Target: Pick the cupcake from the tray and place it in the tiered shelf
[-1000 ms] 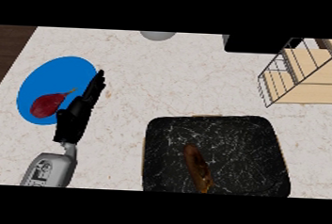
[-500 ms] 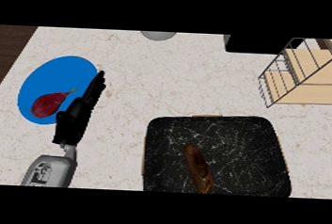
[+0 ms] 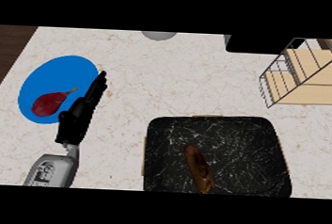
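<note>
head view: the left hand [image 3: 82, 111] is seen at the left of the counter [image 3: 184, 77], its fingers held straight and together, pointing up along the right edge of a blue plate [image 3: 49, 76]; nothing is clamped in it. a dark red, pear-like fruit [image 3: 49, 103] lies on that plate, just beside the hand. the right hand is not shown at all, so its state cannot be told.

the tray [image 3: 244, 136], black with pale marbling, sits low and right of centre. on it, towards the lower middle, a long brown item [image 3: 198, 167] is seen; it is taken to be the task's thing, though it looks more like a pastry or loaf than a cupcake. it is untouched, so the pick is judged not yet begun. the tiered shelf [image 3: 302, 75], a wire frame with pale wooden levels, stands at the upper right, well apart from the tray.

for the step in hand, the brown item is best approached from above and clasped across its narrow width, not along its length. a straight lift clear of the tray's rim is advised before any move towards the shelf, whose wire front should be cleared.

no brand, label or readable writing is found anywhere. a pale round object [image 3: 159, 35] is cut off at the top edge.
</note>
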You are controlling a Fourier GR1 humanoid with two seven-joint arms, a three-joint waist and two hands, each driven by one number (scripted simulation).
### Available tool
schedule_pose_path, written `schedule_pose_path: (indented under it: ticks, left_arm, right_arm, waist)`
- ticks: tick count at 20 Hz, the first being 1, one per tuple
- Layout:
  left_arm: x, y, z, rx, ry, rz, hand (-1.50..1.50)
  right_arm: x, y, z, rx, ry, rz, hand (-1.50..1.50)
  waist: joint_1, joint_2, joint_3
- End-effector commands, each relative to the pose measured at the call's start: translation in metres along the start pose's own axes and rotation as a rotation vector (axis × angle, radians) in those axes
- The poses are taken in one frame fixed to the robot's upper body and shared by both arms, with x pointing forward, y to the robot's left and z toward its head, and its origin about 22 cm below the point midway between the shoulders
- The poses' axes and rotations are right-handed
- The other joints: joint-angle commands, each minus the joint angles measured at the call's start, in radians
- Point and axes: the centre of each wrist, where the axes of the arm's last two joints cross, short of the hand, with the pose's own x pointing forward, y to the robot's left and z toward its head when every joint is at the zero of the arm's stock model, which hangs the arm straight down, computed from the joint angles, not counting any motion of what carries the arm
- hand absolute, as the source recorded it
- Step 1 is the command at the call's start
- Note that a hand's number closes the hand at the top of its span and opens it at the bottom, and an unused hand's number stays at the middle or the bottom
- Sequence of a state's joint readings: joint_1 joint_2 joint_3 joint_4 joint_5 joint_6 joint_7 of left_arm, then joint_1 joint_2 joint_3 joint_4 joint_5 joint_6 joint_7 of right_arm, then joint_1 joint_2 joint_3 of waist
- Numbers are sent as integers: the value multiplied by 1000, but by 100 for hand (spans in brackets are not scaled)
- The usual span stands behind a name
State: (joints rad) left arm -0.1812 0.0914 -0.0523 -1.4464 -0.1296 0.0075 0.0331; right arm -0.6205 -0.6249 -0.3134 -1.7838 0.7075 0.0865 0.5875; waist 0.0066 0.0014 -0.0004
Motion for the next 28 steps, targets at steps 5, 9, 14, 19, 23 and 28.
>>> schedule_pose_path:
  ticks: [5,9,14,19,23,28]
  left_arm:
    - [6,6,-5,-14,-10,-11,0]
    - [6,-13,-9,-8,-8,-7,0]
    - [3,11,-12,-10,-10,8,0]
    - [-15,15,-8,-11,-7,6,0]
    - [-9,-4,13,-15,-5,-9,0]
    - [-6,-5,-1,-20,-7,-2,0]
  right_arm:
    - [-36,56,-7,-35,-156,108,150]
    - [-29,79,-37,-76,-88,72,150]
    - [-49,75,-45,-113,-17,-261,150]
    - [-79,85,-50,-93,-36,-263,150]
    - [-60,70,-90,-93,-20,-270,150]
    - [-100,87,-72,-168,104,17,150]
  waist:
    - [5,3,1]
    - [7,3,0]
    - [3,6,2]
    - [-2,2,0]
    - [12,1,0]
    - [4,3,-1]
